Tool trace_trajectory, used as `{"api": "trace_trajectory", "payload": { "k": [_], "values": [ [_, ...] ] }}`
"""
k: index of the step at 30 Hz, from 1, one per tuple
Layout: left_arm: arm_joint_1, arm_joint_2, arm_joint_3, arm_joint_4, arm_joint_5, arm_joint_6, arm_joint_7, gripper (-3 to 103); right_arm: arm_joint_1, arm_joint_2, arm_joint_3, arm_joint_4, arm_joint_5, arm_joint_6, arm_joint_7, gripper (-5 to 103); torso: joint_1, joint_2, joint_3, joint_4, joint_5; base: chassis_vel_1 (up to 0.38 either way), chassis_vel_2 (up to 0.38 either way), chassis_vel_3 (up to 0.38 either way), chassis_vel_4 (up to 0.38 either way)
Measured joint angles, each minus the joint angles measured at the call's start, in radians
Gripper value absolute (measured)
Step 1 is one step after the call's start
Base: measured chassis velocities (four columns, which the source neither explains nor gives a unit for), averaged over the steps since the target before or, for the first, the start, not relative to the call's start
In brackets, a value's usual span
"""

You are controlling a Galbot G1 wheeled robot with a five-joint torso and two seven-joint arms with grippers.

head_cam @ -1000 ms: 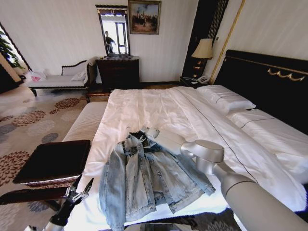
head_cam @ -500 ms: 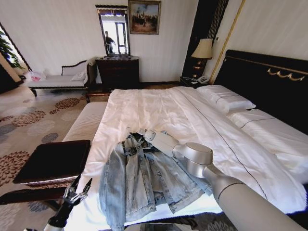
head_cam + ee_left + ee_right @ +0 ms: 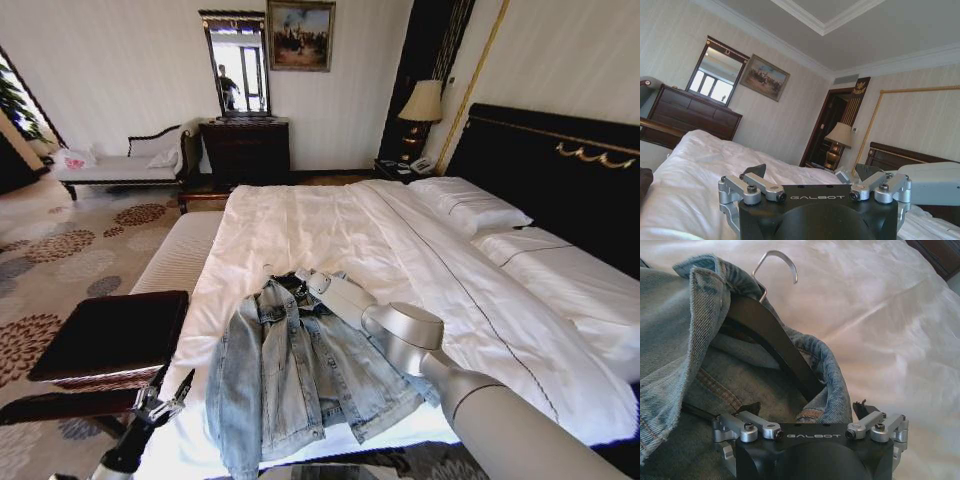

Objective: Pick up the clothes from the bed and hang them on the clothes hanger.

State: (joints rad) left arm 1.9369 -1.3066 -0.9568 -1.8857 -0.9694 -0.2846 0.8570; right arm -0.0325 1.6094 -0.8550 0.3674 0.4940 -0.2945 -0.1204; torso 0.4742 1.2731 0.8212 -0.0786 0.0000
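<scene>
Denim jacket (image 3: 300,385) is seen from the head spread flat on the near end of the bed (image 3: 330,230), with the right gripper (image 3: 303,281) placed at its collar. The left gripper (image 3: 163,392) is held low beside the bed, its fingers spread. From the right wrist, open fingers are placed on both sides of the collar (image 3: 832,385), where the black hanger (image 3: 772,332) is lying inside the jacket.

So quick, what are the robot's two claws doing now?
Left gripper: open, holding nothing, beside the bed.
Right gripper: open around the jacket collar, by the hanger.
</scene>
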Motion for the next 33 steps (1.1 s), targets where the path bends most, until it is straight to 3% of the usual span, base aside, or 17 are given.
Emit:
{"api": "trace_trajectory", "payload": {
  "k": [2, 3, 5, 7, 8, 12, 14, 19, 20, 23, 28, 33],
  "values": [
    [0.003, -0.006, 0.002, -0.003, 0.003, 0.000, 0.001, 100, -0.008, 0.000, 0.012, 0.002, -0.001, 0.003, 0.006, 97, 0.000, 0.000, 0.000, -0.0001, 0.0000, 0.000, 0.000, 0.000, 0.000],
    [0.006, -0.007, 0.003, -0.004, 0.005, -0.001, 0.002, 100, -0.012, 0.000, 0.016, 0.006, -0.001, 0.007, 0.012, 88, 0.000, 0.000, 0.000, 0.0000, 0.0000, 0.000, 0.000, 0.000, 0.000],
    [0.007, -0.008, 0.004, -0.004, 0.006, -0.001, 0.003, 100, -0.013, 0.000, 0.017, 0.008, -0.001, 0.009, 0.014, 88, 0.000, 0.000, 0.000, -0.0001, 0.0000, 0.000, 0.000, 0.000, 0.000],
    [0.008, -0.009, 0.006, -0.006, 0.007, -0.002, 0.003, 100, -0.015, -0.001, 0.023, 0.011, 0.000, 0.013, 0.019, 77, 0.000, 0.000, 0.000, -0.0003, -0.0001, 0.000, 0.000, 0.000, 0.000],
    [0.008, -0.009, 0.006, -0.006, 0.007, -0.002, 0.003, 100, -0.015, -0.001, 0.023, 0.011, 0.000, 0.013, 0.019, 77, 0.000, 0.000, 0.000, -0.0003, -0.0001, 0.000, 0.000, 0.000, 0.000],
    [0.011, -0.016, 0.010, -0.012, 0.010, -0.002, 0.005, 100, -0.019, -0.001, 0.034, 0.019, 0.002, 0.014, 0.028, 54, 0.000, 0.000, 0.000, -0.0004, -0.0001, 0.000, 0.000, 0.000, 0.000],
    [0.011, -0.017, 0.010, -0.012, 0.011, -0.002, 0.005, 100, -0.020, -0.001, 0.034, 0.021, 0.003, 0.014, 0.028, 54, 0.000, 0.000, 0.000, -0.0004, -0.0001, 0.000, 0.000, 0.000, 0.000],
    [0.015, -0.021, 0.010, -0.015, 0.012, -0.002, 0.008, 100, -0.023, -0.001, 0.034, 0.028, 0.005, 0.016, 0.029, 33, 0.000, 0.000, 0.000, -0.0002, -0.0001, 0.000, 0.000, 0.000, 0.000],
    [0.015, -0.021, 0.010, -0.015, 0.012, -0.002, 0.008, 100, -0.023, -0.001, 0.034, 0.028, 0.005, 0.016, 0.029, 33, 0.000, 0.000, 0.000, -0.0002, -0.0001, 0.000, 0.000, 0.000, 0.000],
    [0.017, -0.021, 0.007, -0.015, 0.011, -0.004, 0.010, 100, -0.026, -0.001, 0.033, 0.029, 0.005, 0.018, 0.030, 17, 0.000, 0.000, 0.000, -0.0003, -0.0001, 0.000, 0.000, 0.000, 0.000],
    [0.018, -0.024, 0.008, -0.013, 0.011, -0.005, 0.015, 100, -0.031, -0.001, 0.037, 0.037, 0.004, 0.025, 0.042, 3, 0.000, 0.000, 0.000, -0.0003, -0.0001, 0.000, 0.000, 0.000, 0.000],
    [0.018, -0.024, 0.010, -0.013, 0.009, -0.005, 0.015, 100, -0.033, -0.001, 0.048, 0.056, 0.000, 0.032, 0.058, 3, 0.000, 0.000, 0.000, 0.0001, -0.0001, 0.000, 0.000, 0.000, 0.000]
  ]
}}
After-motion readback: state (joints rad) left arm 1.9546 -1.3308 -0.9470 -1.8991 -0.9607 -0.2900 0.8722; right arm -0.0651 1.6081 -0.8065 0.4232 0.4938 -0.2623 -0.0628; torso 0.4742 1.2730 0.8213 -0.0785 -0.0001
